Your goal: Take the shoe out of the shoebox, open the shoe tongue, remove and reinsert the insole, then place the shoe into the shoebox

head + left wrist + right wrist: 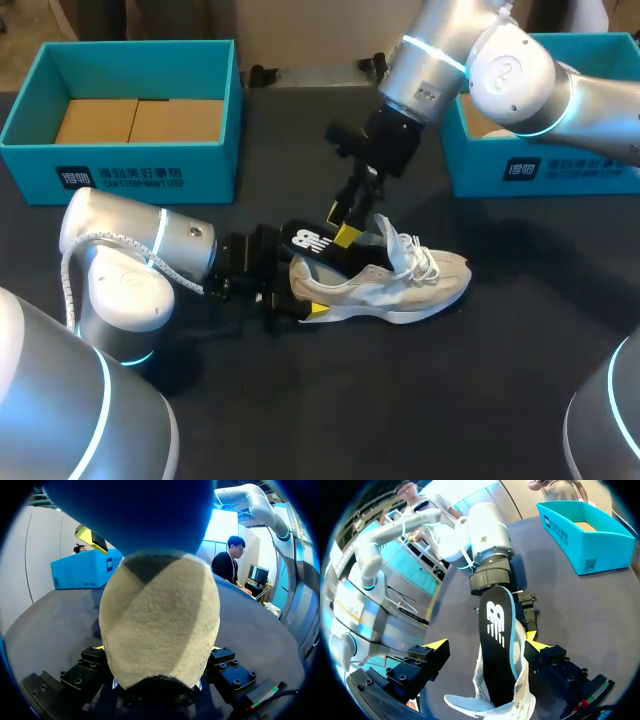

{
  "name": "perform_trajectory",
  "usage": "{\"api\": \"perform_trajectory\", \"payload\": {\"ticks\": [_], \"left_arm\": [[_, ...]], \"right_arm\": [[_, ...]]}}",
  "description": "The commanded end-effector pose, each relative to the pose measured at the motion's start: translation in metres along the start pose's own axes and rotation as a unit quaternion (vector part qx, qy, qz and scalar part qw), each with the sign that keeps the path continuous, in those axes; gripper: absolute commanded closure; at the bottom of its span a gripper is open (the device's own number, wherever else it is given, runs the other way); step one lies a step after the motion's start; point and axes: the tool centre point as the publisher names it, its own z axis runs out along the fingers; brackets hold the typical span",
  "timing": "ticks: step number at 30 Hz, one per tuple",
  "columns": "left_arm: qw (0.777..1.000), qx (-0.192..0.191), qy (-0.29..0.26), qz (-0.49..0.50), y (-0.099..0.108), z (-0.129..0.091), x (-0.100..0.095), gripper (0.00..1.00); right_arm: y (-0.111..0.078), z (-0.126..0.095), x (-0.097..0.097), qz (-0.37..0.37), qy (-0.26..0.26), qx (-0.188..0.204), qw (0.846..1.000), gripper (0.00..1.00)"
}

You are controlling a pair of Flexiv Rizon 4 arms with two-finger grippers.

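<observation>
The left gripper (159, 652) pinches the heel of the shoe (400, 285). The right gripper (487, 650) hangs spread above it, with the insole (496, 630) between its fingers.

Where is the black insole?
In the head view, the black foam insole pokes from the heel of the beige sneaker mid-table, between the open fingers of the right end effector.

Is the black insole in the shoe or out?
Half out: the insole sticks up from the shoe, its front end tucked inside.
</observation>
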Motion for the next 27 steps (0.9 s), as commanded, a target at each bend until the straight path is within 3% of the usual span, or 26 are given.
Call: {"api": "perform_trajectory", "payload": {"ticks": [1, 24, 27], "left_arm": [[1.000, -0.001, 0.000, 0.000, 0.002, 0.003, 0.001, 1.00], [1.000, -0.001, 0.000, 0.000, 0.002, 0.003, 0.001, 1.00], [1.000, -0.001, 0.000, 0.000, 0.002, 0.003, 0.001, 1.00]], "right_arm": [[-0.002, 0.002, -0.005, -0.003, 0.036, -0.007, 0.999, 0.00], [-0.009, 0.028, -0.002, -0.012, 0.112, 0.005, 0.994, 0.00], [-0.008, 0.030, 0.000, -0.013, 0.113, 0.003, 0.993, 0.10]]}}
